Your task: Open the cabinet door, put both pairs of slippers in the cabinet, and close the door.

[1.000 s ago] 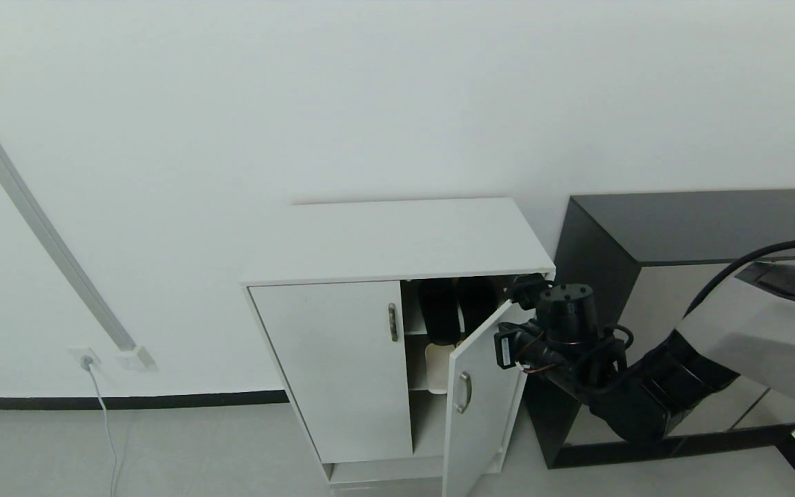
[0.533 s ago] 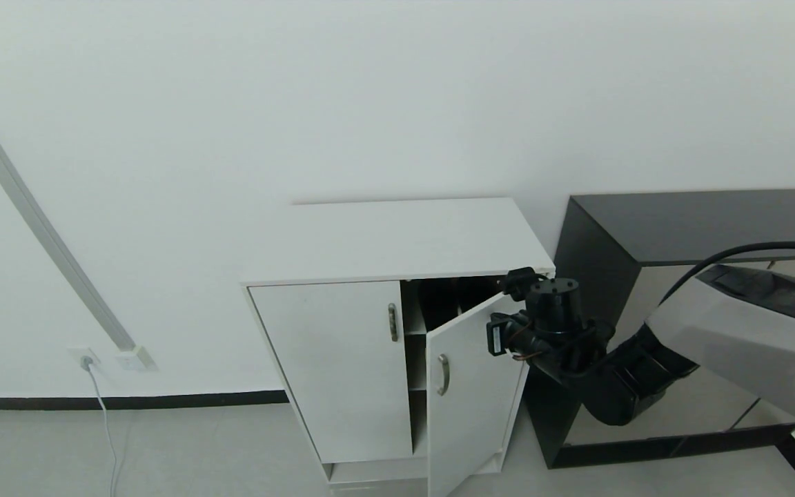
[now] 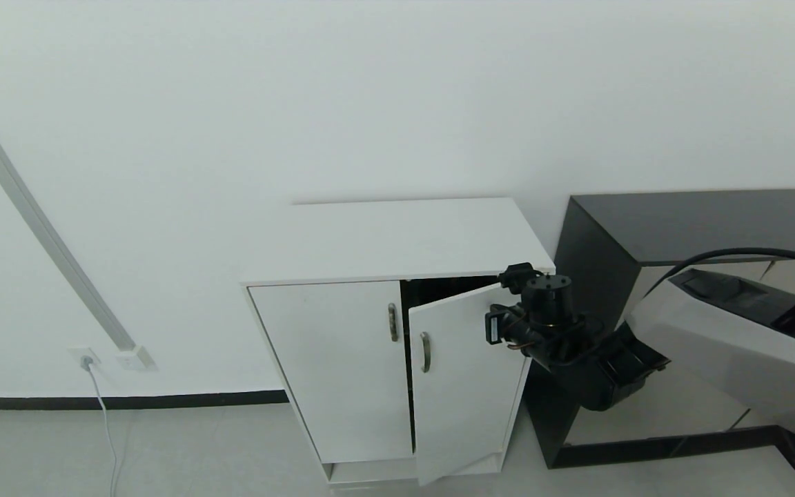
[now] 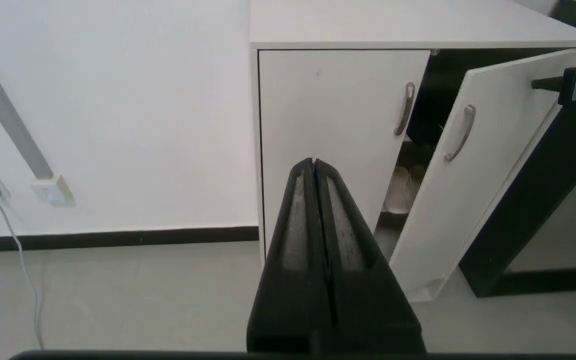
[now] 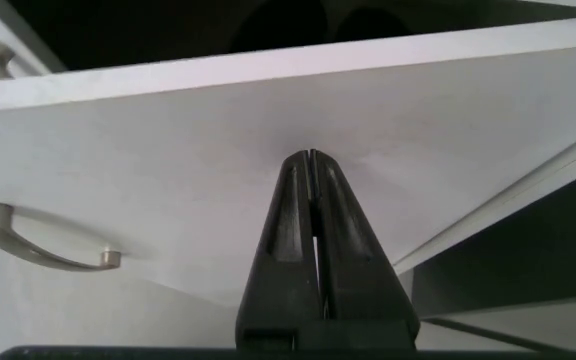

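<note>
The right claw (image 5: 311, 160), pinched closed and empty, is leaning on the ajar white cabinet door (image 3: 463, 373) (gap (image 3: 439, 288) lying leftward, mid-frame).

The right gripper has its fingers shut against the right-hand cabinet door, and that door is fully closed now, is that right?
Not quite. The right gripper does have its fingers shut against the right-hand cabinet door, but that door is ajar, not fully closed. The head view shows it angled outward with its handle edge standing forward, and the left wrist view shows the same.
</note>
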Controlling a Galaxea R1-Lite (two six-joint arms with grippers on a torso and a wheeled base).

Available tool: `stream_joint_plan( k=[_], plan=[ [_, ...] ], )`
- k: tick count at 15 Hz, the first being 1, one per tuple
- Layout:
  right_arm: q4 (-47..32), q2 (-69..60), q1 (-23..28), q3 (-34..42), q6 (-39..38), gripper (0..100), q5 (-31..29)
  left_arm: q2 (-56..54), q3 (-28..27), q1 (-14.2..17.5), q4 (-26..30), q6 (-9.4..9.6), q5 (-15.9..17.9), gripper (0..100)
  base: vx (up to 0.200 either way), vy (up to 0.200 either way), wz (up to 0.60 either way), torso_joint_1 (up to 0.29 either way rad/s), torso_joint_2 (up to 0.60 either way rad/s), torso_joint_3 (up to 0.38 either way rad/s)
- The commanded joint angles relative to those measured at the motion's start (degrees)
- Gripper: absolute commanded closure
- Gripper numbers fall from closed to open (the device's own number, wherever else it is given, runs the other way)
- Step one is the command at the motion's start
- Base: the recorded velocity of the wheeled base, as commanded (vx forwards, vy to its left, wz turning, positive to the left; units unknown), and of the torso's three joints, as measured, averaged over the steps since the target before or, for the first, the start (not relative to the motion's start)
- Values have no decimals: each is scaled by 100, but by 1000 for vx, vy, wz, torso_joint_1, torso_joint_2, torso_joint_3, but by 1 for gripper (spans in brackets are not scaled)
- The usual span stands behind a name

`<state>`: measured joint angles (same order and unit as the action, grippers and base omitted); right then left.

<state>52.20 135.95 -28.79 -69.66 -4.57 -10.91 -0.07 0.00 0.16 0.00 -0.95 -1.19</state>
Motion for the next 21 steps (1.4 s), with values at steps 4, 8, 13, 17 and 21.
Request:
stream_joint_plan(
  k=[4,8,13,17,21],
  plan=[
    [1,292,120,-364,9,100,-25,7,0,2,0,-2,-4,100,0,0,0,0,0,0],
    [-17,441,225,-628,18,100,-25,7,0,2,0,-2,-4,100,0,0,0,0,0,0],
    [-34,608,348,-909,18,100,-25,7,0,2,0,7,-4,100,0,0,0,0,0,0],
    [-43,635,418,-971,18,100,-25,7,0,2,0,7,5,100,0,0,0,0,0,0],
    [-17,626,401,-927,18,100,-25,7,0,2,0,7,5,100,0,0,0,0,0,0]
  ],
)
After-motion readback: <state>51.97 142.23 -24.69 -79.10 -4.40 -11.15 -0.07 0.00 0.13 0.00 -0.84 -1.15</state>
